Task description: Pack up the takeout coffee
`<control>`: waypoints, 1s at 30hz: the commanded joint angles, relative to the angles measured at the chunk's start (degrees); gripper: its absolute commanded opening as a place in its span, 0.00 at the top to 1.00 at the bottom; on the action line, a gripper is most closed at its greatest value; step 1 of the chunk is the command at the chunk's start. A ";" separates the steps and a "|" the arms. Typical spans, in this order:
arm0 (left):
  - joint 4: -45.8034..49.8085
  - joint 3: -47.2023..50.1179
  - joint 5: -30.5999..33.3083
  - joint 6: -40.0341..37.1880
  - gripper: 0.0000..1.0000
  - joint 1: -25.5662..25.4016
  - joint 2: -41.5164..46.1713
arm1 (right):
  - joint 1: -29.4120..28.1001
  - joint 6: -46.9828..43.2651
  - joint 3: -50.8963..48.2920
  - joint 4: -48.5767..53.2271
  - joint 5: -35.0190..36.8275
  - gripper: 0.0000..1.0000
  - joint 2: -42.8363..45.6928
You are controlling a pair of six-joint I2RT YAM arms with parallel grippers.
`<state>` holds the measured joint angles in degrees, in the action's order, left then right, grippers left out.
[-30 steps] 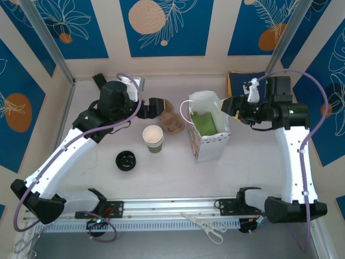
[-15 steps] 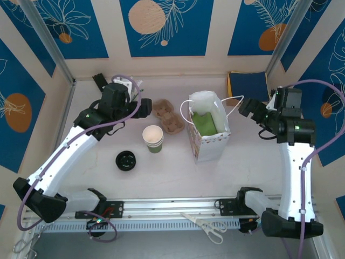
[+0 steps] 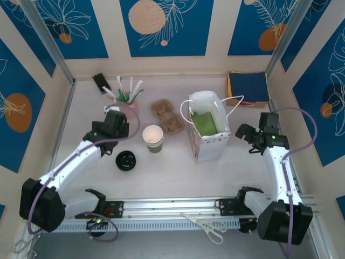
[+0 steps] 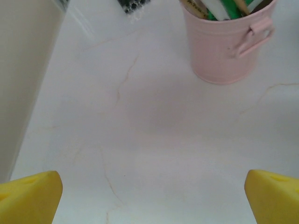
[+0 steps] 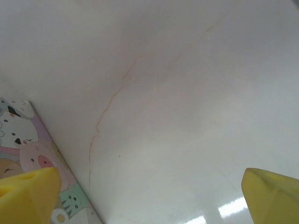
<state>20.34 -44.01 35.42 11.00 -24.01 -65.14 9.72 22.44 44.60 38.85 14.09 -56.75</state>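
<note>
The takeout coffee is out of view. The white bag stands upright at mid-table with a light green thing inside; its cartoon-printed side fills the lower left corner of the right wrist view. My right gripper hovers open over bare table just right of the bag, touching nothing. My left gripper is open and empty above the table, facing a pink bucket. A stack of lidless green cups and a lone black lid sit left of the bag.
The pink bucket holds straws at the back left. A brown cup carrier lies behind the cups. Blue napkins are at the back right, a black object at the back left, scissors on the near rail.
Both arms have pulled back toward the near edge. The right gripper opened and left the bag's rim. The left gripper left the cup carrier, uncovering the pink bucket.
</note>
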 commanded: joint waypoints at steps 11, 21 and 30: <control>-37.41 14.80 -5.69 -8.96 0.00 14.35 -7.82 | -12.17 -11.88 -16.23 -52.49 3.13 0.01 -10.55; -58.69 15.88 -18.59 -10.86 0.00 18.20 -21.05 | -9.82 -15.39 -17.81 -71.86 -2.61 0.01 -22.71; -67.69 20.39 -28.93 -13.11 0.00 19.14 -22.46 | -9.53 -15.57 -23.00 -90.21 -7.77 0.01 -30.75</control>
<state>-41.04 -25.02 12.38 -0.89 -6.02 -86.83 1.08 8.21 22.44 -42.33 8.29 -85.36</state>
